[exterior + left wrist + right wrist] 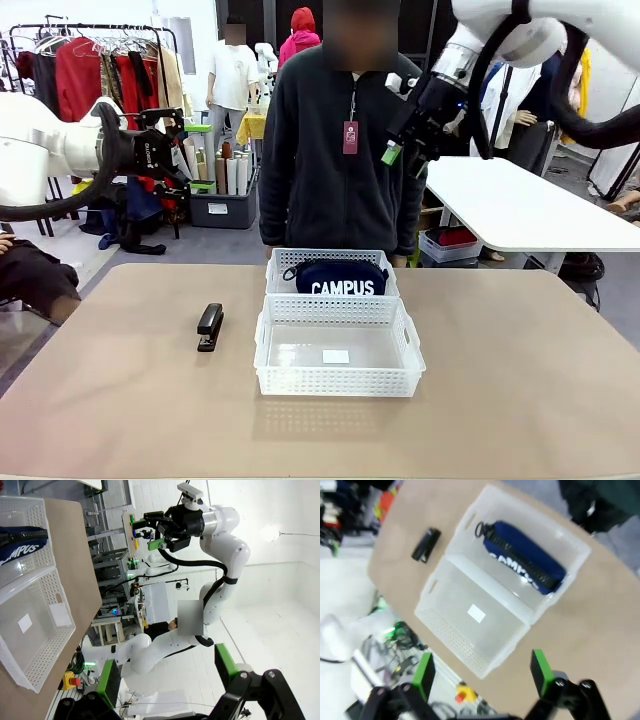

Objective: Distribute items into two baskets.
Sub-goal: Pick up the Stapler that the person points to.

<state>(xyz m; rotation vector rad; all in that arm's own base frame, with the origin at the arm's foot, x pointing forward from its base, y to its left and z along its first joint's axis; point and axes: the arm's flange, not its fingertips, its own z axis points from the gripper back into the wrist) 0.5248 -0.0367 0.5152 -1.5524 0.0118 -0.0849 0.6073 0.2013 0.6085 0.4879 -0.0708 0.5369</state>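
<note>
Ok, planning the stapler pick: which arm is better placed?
Left, probably: the stapler lies left of the near basket, on the open left gripper's side; the right gripper hangs on the opposite side.

Stapler (210, 327) sits clear on open worktop (520, 380), free from above and left. To its right the near basket (338, 382) wall stands close; far basket (285, 262) abuts it, person (335, 170) behind.

From the front I see just the top of the pouch (335, 276); the wall of the far basket (283, 262) hides the rest. In my left wrist view the picture edge cuts the pouch (20, 542) and that basket (27, 510), leaving only "MPUS" of the print. My right wrist view is smeared: the stapler (425, 545) is a dark blur, the label (476, 613) unreadable.
</note>
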